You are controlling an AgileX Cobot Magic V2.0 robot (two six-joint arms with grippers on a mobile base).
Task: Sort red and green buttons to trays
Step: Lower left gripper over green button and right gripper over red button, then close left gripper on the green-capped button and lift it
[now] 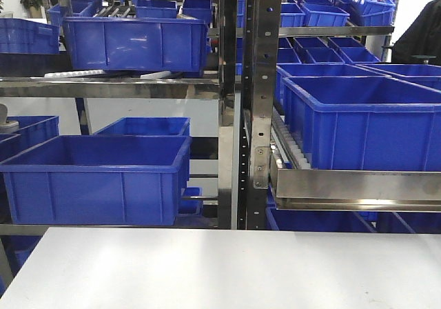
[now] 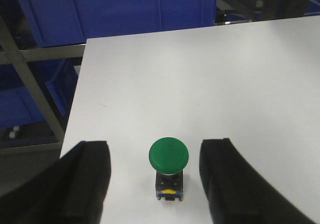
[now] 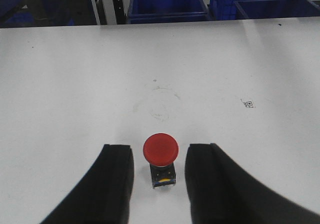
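Observation:
A green-capped button (image 2: 169,157) with a dark body stands upright on the white table, between the black fingers of my left gripper (image 2: 156,181). The jaws are open and stand apart from it on both sides. A red-capped button (image 3: 160,149) with a dark body stands upright on the table between the fingers of my right gripper (image 3: 159,176). Those jaws are open too, with narrow gaps to the button. Neither tray shows in any view. The front view shows no gripper and no button.
The table's left edge (image 2: 75,99) runs close to the green button, with blue crates (image 2: 115,9) and a metal frame beyond. The front view shows racks of deep blue crates (image 1: 96,178) behind the table's far edge. A small printed mark (image 3: 247,103) lies right of the red button.

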